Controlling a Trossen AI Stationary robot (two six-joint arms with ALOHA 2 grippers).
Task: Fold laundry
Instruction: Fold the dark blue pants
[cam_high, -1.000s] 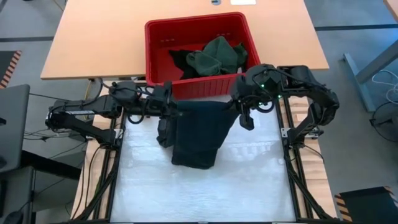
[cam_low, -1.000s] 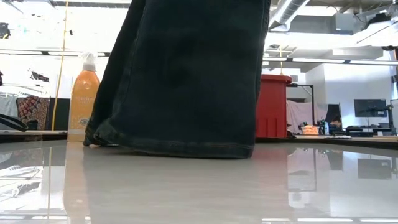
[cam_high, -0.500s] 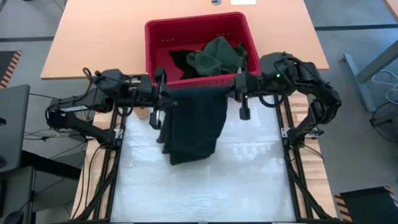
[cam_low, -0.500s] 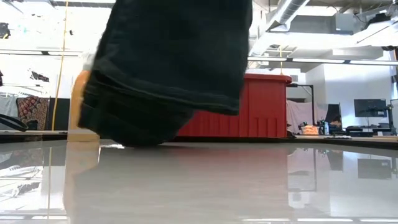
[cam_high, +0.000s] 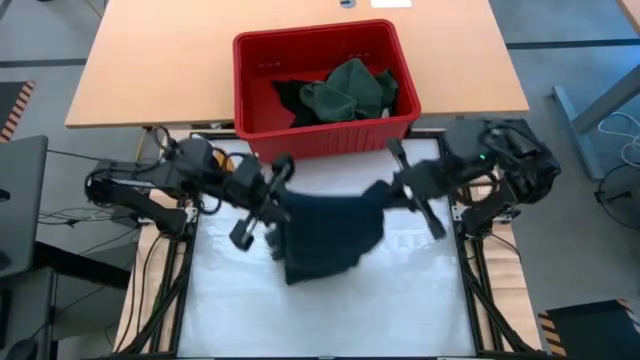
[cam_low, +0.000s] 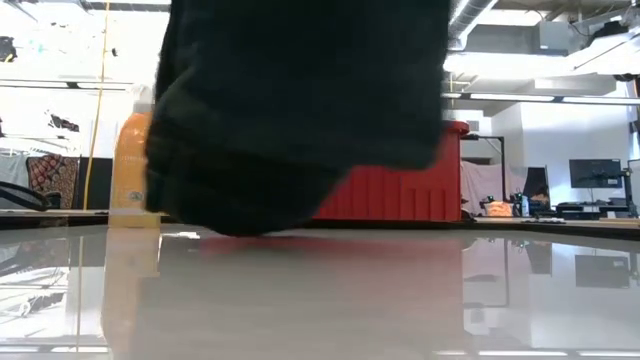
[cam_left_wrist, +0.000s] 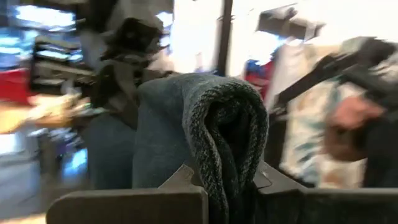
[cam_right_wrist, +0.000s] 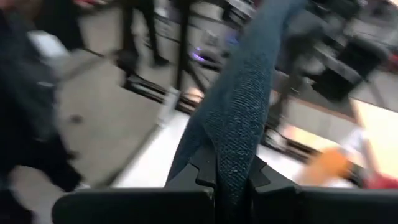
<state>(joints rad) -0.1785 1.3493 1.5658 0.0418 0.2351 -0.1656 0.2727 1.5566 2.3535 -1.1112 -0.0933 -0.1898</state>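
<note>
Early stage — left claw (cam_high: 272, 203) and right claw (cam_high: 393, 190) each clamped on a top corner of one dark garment (cam_high: 325, 235) slung over the white surface (cam_high: 330, 310), unfolded — more laundry (cam_high: 345, 88) waits in the red bin (cam_high: 250, 95).

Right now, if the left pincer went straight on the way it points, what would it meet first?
Probably the right pincer. The left pincer is shut on the dark garment and points across the white table toward it, the cloth hanging between them. Depth is unclear, so it might pass beside.
</note>
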